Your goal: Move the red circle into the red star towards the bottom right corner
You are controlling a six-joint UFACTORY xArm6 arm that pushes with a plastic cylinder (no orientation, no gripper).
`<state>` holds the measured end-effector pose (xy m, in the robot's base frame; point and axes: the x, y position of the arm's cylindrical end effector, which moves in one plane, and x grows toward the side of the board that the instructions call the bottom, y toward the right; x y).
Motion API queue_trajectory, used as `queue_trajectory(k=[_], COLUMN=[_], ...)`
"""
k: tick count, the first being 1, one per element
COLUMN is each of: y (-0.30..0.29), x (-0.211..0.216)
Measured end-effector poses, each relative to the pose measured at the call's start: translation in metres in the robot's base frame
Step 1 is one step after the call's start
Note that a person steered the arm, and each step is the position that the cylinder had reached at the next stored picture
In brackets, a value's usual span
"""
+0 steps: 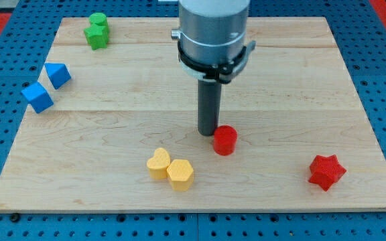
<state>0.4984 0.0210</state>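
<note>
My tip [209, 132] stood on the pale wooden board [280, 80] a little below the frame's centre. The rod carries no jaws, so there was no opening or grasp to report. The tip sat just beside the red round cylinder block [225, 140], at that block's upper left; I could not tell whether the two touched. The red star-shaped block [326, 172] lay well apart from the cylinder, toward the lower right of the frame, near the board's corner. Two yellow blocks, a heart shape [159, 163] and a hexagon-like shape [180, 175], lay touching each other at lower centre-left. Two blue blocks [57, 75] [37, 98] lay at the left edge. A green block [97, 31] lay at upper left.
</note>
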Motion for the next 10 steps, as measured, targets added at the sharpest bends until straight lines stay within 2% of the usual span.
queue_trajectory(k=[1, 3, 4, 5, 6, 9, 10], y=[0.016, 0.098, 0.107, 0.066, 0.056, 0.12, 0.11], x=[0.025, 0.028, 0.029, 0.027, 0.049, 0.06, 0.055])
